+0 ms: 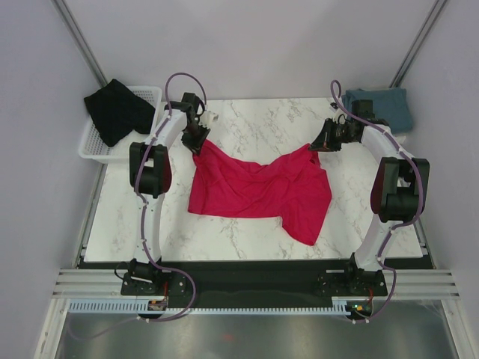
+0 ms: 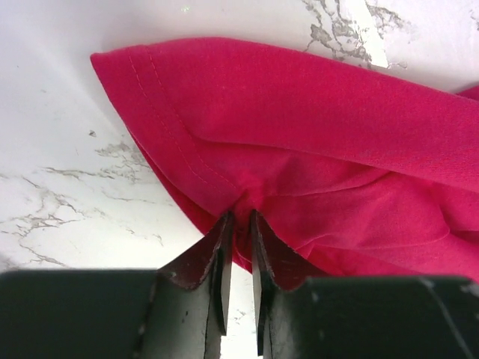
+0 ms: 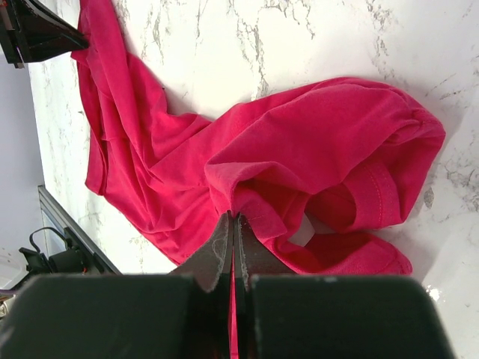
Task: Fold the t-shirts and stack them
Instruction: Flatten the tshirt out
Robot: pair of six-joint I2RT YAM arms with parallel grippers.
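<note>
Across the middle of the desk point(image 1: 254, 127) the red t-shirt point(image 1: 254, 187) lies crumpled; we have left and right jaws each clamped on a far corner, likely to stretch it flat.

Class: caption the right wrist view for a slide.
Right gripper pinching a crumpled crimson cloth t-shirt on the marble table.

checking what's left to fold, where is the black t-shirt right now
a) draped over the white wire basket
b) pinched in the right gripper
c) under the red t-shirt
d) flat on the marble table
a: the black t-shirt hangs over the white wire basket at the far left, well apart from the red t-shirt.
</note>
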